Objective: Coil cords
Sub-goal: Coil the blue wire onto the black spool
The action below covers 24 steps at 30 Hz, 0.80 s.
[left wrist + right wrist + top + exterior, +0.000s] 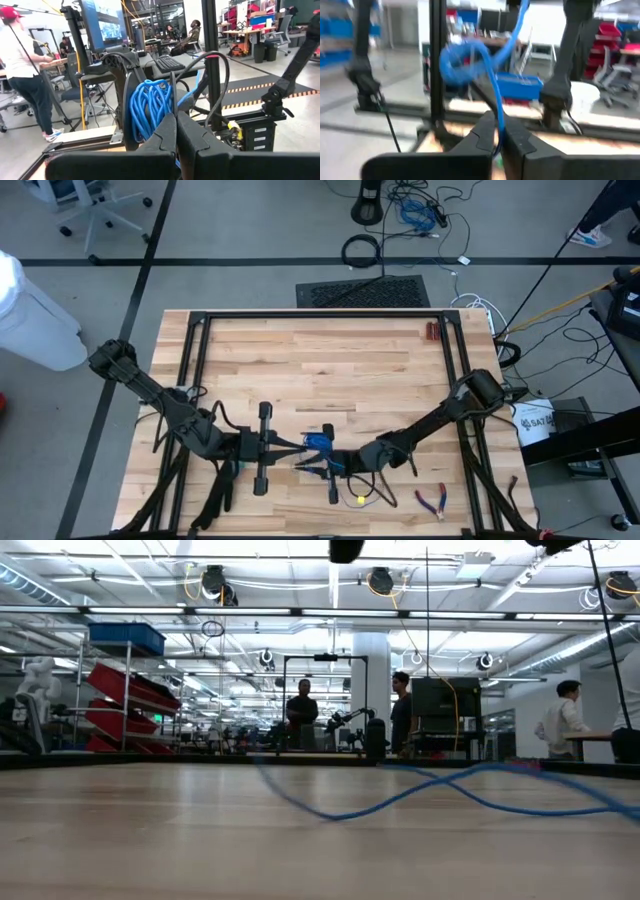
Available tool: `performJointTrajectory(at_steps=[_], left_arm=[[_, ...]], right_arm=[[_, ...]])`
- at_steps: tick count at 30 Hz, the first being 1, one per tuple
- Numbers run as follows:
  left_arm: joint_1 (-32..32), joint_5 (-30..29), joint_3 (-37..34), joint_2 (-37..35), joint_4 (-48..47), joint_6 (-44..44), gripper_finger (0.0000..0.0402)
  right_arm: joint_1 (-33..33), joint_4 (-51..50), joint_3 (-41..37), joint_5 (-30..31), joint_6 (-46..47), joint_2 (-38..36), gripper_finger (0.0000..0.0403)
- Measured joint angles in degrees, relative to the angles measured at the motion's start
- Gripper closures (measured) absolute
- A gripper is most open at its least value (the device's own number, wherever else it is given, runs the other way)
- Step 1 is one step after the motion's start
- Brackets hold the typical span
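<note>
The blue cord [318,443] is held up off the table [320,350] near its front edge, between the two grippers, which meet close together there. In the left wrist view a bundle of blue loops [149,107] is gathered just ahead of the left gripper [176,131], whose fingers are pressed together on the rim of the black spool it is wound on — a hold that appears meant to keep the spool steady. The right gripper [497,134] is closed on a single run of the cord [496,107] that rises from between its fingers and curls into a loop above, probably so that slack can be fed round the bundle. A loose length of cord [420,790] is seen trailing across the tabletop in the low view, so the coiling is judged unfinished. Red-handled pliers [433,501] lie on the table well to the right of the grippers and a thick black cable ring [362,250] rests on the floor beyond the table, both apart from the work. Much is obscured — from above, the grippers and arms cover most of the bundle, the plug end cannot be made out, and the number of turns cannot be counted. A small yellow object [359,501] near the front edge is too small to identify.
</note>
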Motion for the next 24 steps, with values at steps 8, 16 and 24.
performJointTrajectory(at_steps=[8, 16, 24], left_arm=[[-1.6, -2.5, 0.0, -0.2, 0.1, 1.7, 0.0401], [-1.6, -2.7, 0.0, -0.5, 0.3, 1.7, 0.0401], [-1.6, -2.7, 0.0, -0.6, 0.1, 1.5, 0.0401]], right_arm=[[3.7, -22.2, 0.0, 5.6, 7.2, -3.6, 0.0402], [6.6, -42.9, 0.0, 10.4, 14.7, -9.6, 0.0402], [8.1, -58.7, 0.0, 10.5, 20.4, -18.0, 0.0387]])
